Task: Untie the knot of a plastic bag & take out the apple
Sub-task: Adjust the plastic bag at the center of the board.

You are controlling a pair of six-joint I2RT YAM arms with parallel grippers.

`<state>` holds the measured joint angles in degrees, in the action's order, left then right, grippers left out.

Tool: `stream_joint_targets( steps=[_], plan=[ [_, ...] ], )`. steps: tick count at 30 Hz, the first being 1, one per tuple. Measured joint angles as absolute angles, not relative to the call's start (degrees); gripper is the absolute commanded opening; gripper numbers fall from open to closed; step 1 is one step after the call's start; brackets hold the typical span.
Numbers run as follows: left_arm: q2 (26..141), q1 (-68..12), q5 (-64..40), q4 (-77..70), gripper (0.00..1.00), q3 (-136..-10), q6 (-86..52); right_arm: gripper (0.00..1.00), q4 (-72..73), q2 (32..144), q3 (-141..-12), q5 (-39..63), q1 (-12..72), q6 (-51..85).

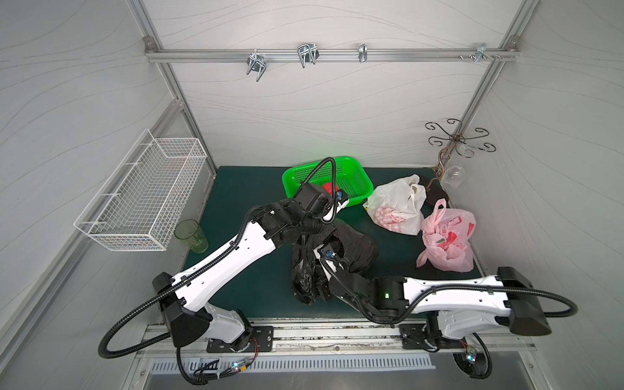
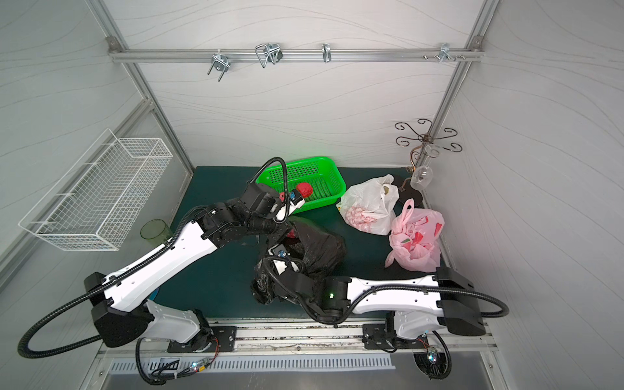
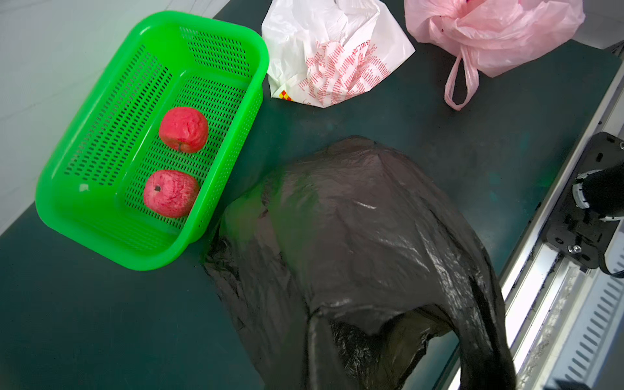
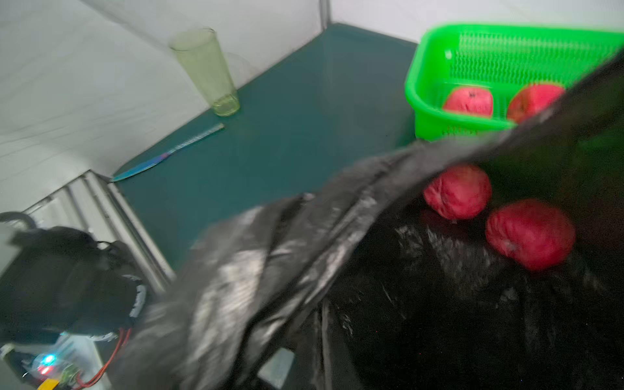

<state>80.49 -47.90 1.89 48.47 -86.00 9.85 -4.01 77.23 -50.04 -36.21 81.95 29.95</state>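
Bench [image 1: 236, 189]: dark green mat inside a white-walled booth.
Black plastic bag [image 1: 354, 250]: mid-bench, untied, mouth open, just beside the green perforated plastic basket [image 3: 101, 135].
Wrinkled red apples [image 4: 457, 190]: two inside the bag.
Basket apples [image 3: 184, 130]: two.
Left hand [image 1: 312, 233]: pressed together on bag film.
Right hand [image 1: 322, 253]: likewise, fingertips hidden.

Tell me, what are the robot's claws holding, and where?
Both hold the crinkly black plastic bag. The left claw and the right claw each pinch its mouth's edge, pulling it open, though their tips are mostly hidden.

Green mat [image 1: 243, 189] carries basket [image 1: 354, 180]; black bag [image 1: 358, 250]; white bag [image 1: 395, 206]; pink bag [image 1: 449, 239]; cup [image 1: 190, 234]
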Motion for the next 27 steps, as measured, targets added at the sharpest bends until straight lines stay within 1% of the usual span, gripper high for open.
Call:
stream_joint_targets(
  steps=[3,5,8,11,13,16,19,21,27],
  plan=[
    [80.4,-47.9,2.2,48.6,0.00,-85.5,9.9,0.00,-8.4,75.9,-44.7,-36.8,77.7,35.7],
    [80.4,-47.9,2.3,48.6,0.00,-85.3,10.1,0.00,-13.7,72.4,-40.8,-37.6,75.9,39.4],
    [80.4,-47.9,2.3,48.6,0.00,-85.2,10.2,0.00,-23.1,61.6,-36.4,-39.3,73.5,43.8],
    [80.4,-47.9,2.1,48.6,0.00,-85.2,10.2,0.00,-30.0,49.8,-34.9,-40.5,69.6,46.7],
    [80.4,-47.9,1.5,48.6,0.00,-85.2,10.2,0.00,-32.7,44.3,-34.5,-40.8,67.5,46.9],
    [80.5,-47.9,0.8,48.7,0.00,-85.2,10.3,0.00,-34.2,39.5,-34.4,-39.2,67.2,44.9],
    [80.8,-47.9,0.1,49.1,0.00,-85.2,10.2,0.00,-33.1,38.3,-34.5,-34.5,68.3,40.4],
    [81.2,-47.9,-0.6,49.2,0.00,-85.2,10.2,0.00,-31.7,39.6,-35.1,-30.7,70.3,37.5],
    [82.1,-47.9,-2.7,49.2,0.00,-85.2,9.9,0.00,-23.7,51.8,-40.8,-22.7,75.0,32.0]
  ],
)
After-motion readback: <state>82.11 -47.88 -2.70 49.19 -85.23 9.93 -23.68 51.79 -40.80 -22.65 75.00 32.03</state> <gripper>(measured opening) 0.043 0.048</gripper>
